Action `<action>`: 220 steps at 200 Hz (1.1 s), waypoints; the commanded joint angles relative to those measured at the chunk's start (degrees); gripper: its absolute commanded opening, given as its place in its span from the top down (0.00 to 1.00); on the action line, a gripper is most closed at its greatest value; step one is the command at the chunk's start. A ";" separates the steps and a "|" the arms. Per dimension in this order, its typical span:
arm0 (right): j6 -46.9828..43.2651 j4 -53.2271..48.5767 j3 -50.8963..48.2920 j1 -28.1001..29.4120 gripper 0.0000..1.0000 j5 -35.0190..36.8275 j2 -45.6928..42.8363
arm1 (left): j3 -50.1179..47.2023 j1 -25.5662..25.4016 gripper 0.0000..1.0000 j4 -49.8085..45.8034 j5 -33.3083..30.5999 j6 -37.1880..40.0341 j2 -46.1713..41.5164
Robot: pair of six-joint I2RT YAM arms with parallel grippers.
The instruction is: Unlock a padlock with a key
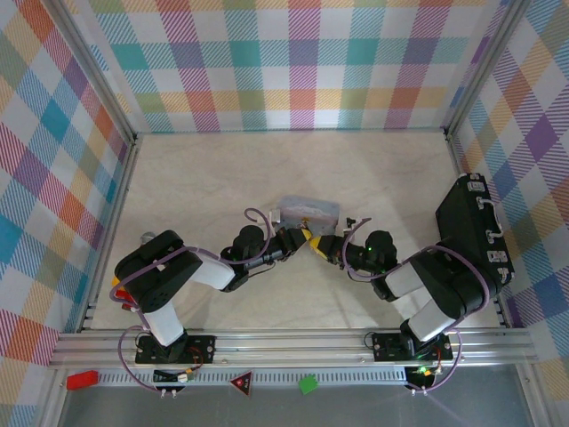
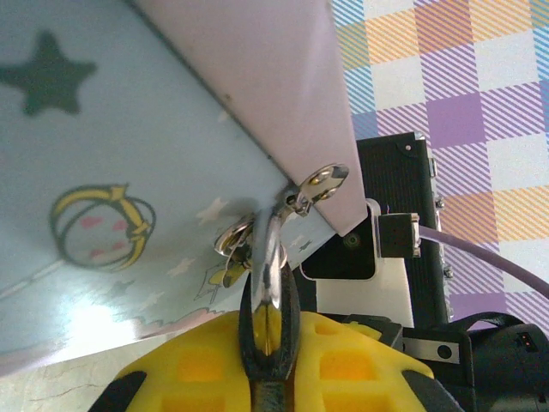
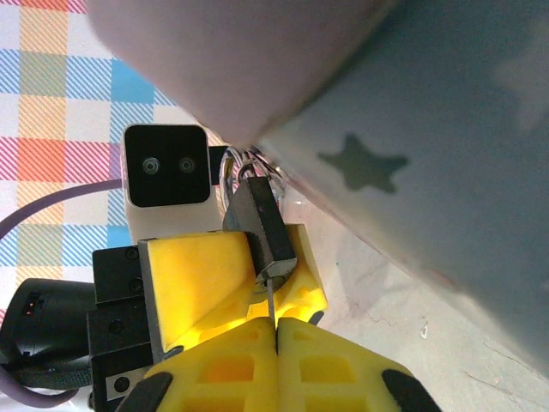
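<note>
Mid-frame by the tin [image 1: 307, 209], the left gripper [image 2: 270, 348] pinches the padlock [image 3: 262, 227], whose shackle [image 2: 270, 257] loops through the hasp [image 2: 317, 182]. The right gripper [image 3: 274, 352] pinches the key [image 3: 273, 305], its tip at the keyhole. Turning it and freeing the shackle seem left to do.

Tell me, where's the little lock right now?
The padlock is mid-table in the top view, at the front of the light-blue tin. It is hooked through the clasp and pinched by the left gripper, with the key at its bottom end.

Small dark padlock [image 3: 262, 225] hangs tilted, thin silvery key [image 3: 271, 307] meeting its underside.
</note>
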 commanded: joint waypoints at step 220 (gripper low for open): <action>2.52 -4.03 3.50 0.40 1.00 11.58 -5.32 | 2.28 -6.38 1.00 5.03 -1.42 -3.58 -2.19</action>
